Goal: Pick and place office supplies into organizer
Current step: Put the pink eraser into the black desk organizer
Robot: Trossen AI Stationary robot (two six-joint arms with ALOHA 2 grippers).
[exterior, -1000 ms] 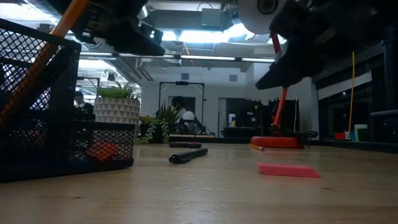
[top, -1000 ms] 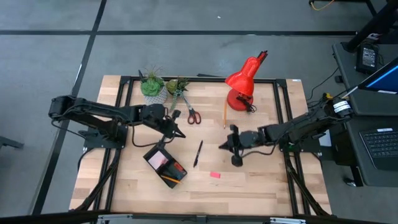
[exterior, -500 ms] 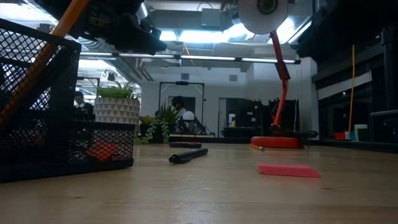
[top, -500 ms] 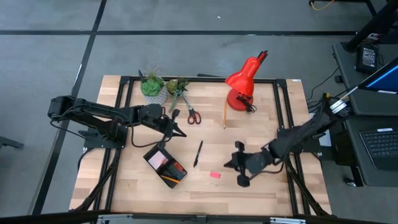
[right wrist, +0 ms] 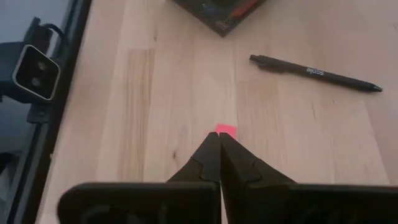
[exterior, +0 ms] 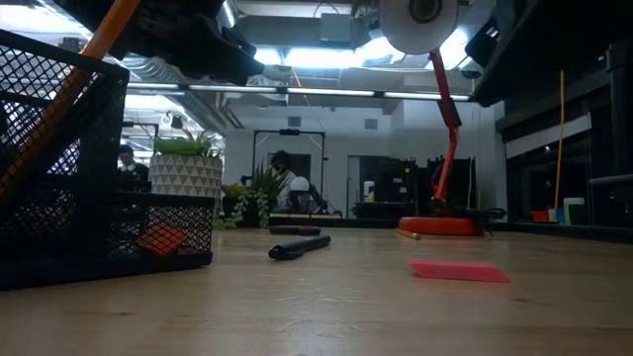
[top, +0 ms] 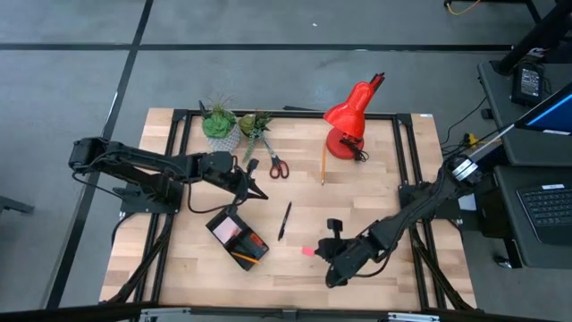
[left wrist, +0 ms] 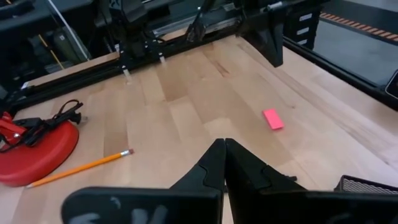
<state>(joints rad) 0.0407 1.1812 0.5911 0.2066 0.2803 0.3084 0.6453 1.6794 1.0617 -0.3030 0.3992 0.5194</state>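
Observation:
The organizer [top: 237,236] is a black mesh tray near the table's middle. It holds a pink pad, a red item and an orange pencil [exterior: 61,97] that leans out of it. A pink eraser [top: 308,252] lies flat to its right. A black pen [top: 284,220], red-handled scissors [top: 277,166] and a loose pencil [top: 323,162] lie farther back. My right gripper [right wrist: 219,138] is shut and hangs above the eraser [right wrist: 226,130], pointing down at a slant. My left gripper [top: 256,190] is shut and hovers behind the organizer, holding nothing.
A red desk lamp [top: 349,120] stands at the far right and two potted plants [top: 234,126] at the far left. A small camera [right wrist: 35,72] sits at the table's near edge. Bare wood lies around the eraser and toward the near edge.
My right gripper has swung from the middle right of the table toward the near edge. It has turned as it went and now stands over the pink eraser, still shut. Nothing on the table has moved.

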